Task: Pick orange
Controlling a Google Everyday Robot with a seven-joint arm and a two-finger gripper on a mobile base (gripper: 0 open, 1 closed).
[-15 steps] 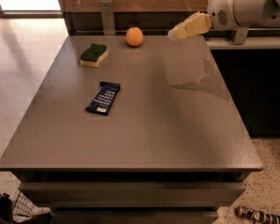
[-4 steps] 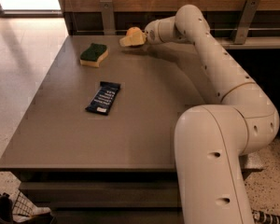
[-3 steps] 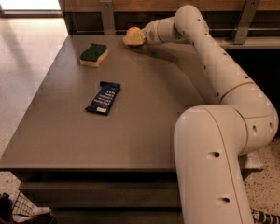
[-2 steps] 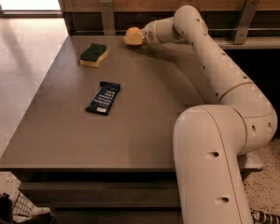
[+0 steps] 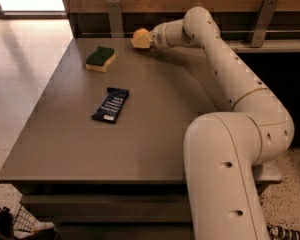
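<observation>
The orange (image 5: 138,35) sits at the far edge of the grey table (image 5: 155,139), just right of the table's middle line. My gripper (image 5: 141,39) reaches in from the right and is shut on the orange, so only its upper left side shows. It is at table height or just above; I cannot tell if it still touches the top. My white arm (image 5: 225,69) stretches from the near right across the table's right side to it.
A yellow-and-green sponge (image 5: 100,58) lies to the left of the orange. A dark blue snack bar (image 5: 111,104) lies nearer, left of centre. A wooden wall with metal brackets (image 5: 114,17) runs directly behind the orange. A wire basket (image 5: 15,225) is on the floor at the near left.
Five seconds ago the gripper hung open to the right of the orange. It has since moved left onto the orange. Over the last second it has closed around the fruit and barely shifted.
</observation>
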